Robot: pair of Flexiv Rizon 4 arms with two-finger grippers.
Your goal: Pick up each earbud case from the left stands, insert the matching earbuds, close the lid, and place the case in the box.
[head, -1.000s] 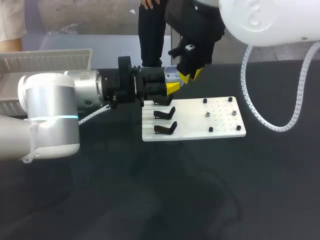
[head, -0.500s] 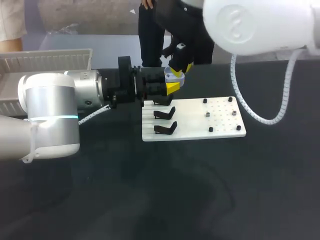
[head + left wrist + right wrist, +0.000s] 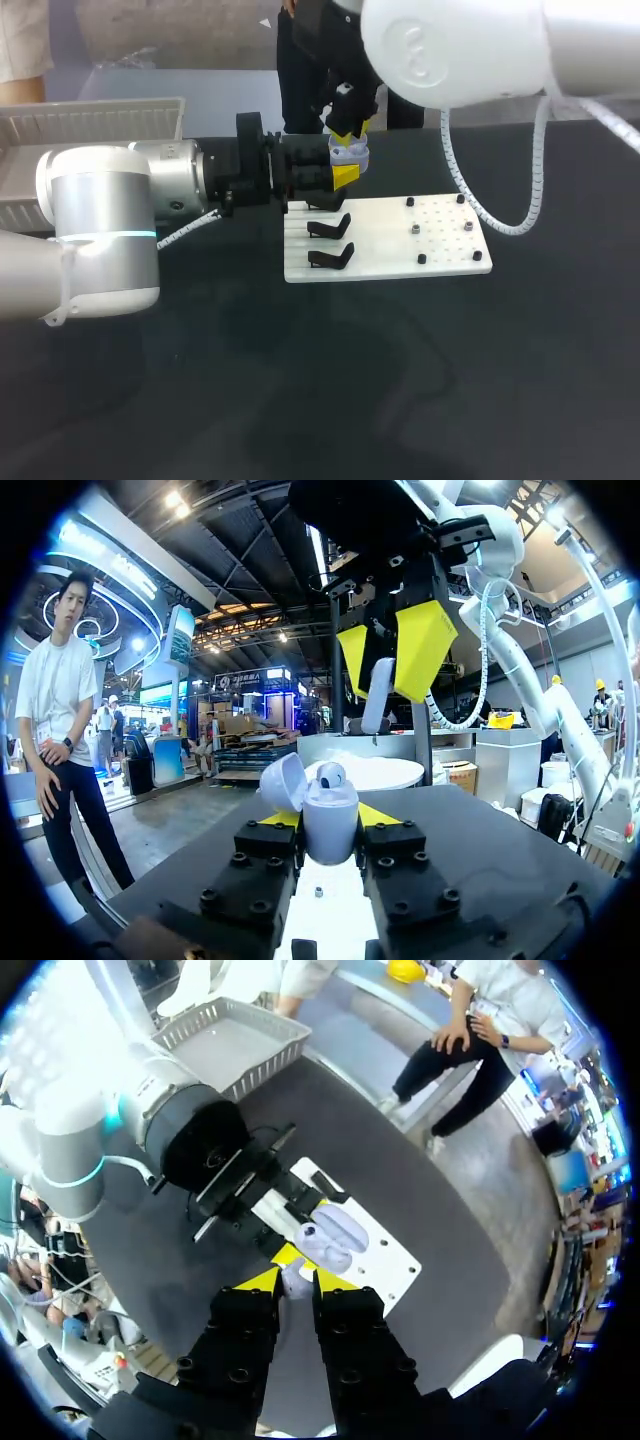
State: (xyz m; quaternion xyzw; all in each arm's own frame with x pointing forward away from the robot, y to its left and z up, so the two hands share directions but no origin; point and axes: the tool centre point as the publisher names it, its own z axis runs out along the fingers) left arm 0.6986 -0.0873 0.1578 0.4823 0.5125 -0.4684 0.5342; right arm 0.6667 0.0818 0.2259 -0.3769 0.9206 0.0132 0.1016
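A pale lavender earbud case (image 3: 330, 825) stands upright with its lid open, and my left gripper (image 3: 330, 818) is shut on its lower body. One white earbud (image 3: 332, 773) sits in the case. Straight above it my right gripper (image 3: 385, 665) is shut on a second earbud (image 3: 377, 695), fingers pointing down. In the head view the case (image 3: 350, 156) hangs over the white board's far left corner, with the left gripper (image 3: 344, 174) beside it and the right gripper (image 3: 350, 130) on top. From the right wrist, the open case (image 3: 335, 1240) lies just ahead of the right gripper (image 3: 296, 1278).
The white board (image 3: 400, 240) carries three empty black stands (image 3: 328, 225) (image 3: 330, 257) on its left side and several small pegs (image 3: 414, 230) on its right. A grey basket (image 3: 90, 120) stands at the table's far left.
My right arm has swung to the left and now holds its earbud directly over the open case. The left arm and the case have stayed still.
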